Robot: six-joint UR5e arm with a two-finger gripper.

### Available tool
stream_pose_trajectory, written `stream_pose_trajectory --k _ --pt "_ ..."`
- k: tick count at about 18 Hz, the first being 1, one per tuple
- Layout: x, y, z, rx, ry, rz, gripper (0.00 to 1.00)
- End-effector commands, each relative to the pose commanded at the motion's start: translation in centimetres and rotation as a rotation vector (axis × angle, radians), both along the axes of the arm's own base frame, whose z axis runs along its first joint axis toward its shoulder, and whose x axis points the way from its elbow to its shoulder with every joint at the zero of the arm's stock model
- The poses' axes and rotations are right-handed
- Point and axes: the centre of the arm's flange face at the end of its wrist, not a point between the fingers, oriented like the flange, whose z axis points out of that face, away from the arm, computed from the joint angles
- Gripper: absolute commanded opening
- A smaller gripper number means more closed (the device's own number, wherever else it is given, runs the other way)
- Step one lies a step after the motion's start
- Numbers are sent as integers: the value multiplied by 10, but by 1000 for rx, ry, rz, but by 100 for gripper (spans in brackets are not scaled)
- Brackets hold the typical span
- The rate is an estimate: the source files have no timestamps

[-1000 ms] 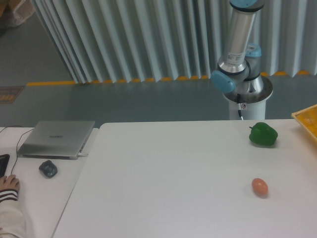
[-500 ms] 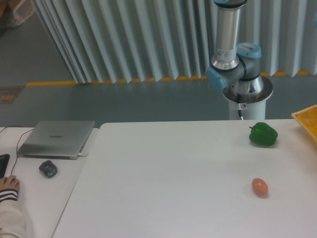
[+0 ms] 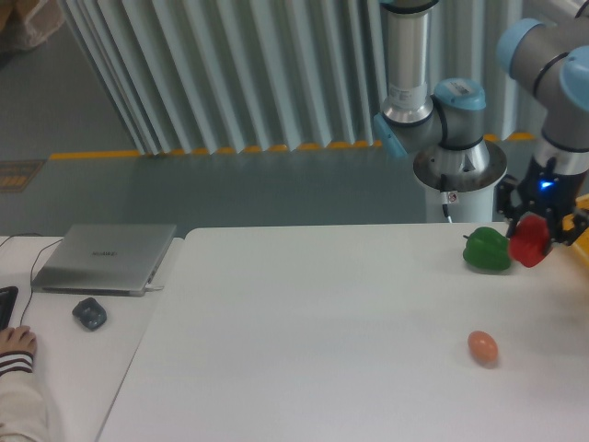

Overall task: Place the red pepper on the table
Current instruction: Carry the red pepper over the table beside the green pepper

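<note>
Now the tool [image 3: 532, 230] grips the red pepper [image 3: 529, 243] — above the table [image 3: 322, 341].

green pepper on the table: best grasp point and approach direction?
Judging by its pose, come from above and close across the wide lobed body of the green pepper, jaws front to back. It sits on the table, and the gripper holding the red pepper crowds its right side, so a side approach there looks blocked.
</note>
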Motion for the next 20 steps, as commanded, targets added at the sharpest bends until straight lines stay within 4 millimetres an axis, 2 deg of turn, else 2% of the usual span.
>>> stream_pose_trajectory --k 4,7,11,16,20 --pt "-1 0 -13 -19 43 -3 59" --pt "-1 0 -30 -40 16 -4 59" --pt "6 3 -41 -52 -2 -14 60" --pt "11 21 -59 -46 12 19 61" --pt "8 29 -76 -54 29 7 61"
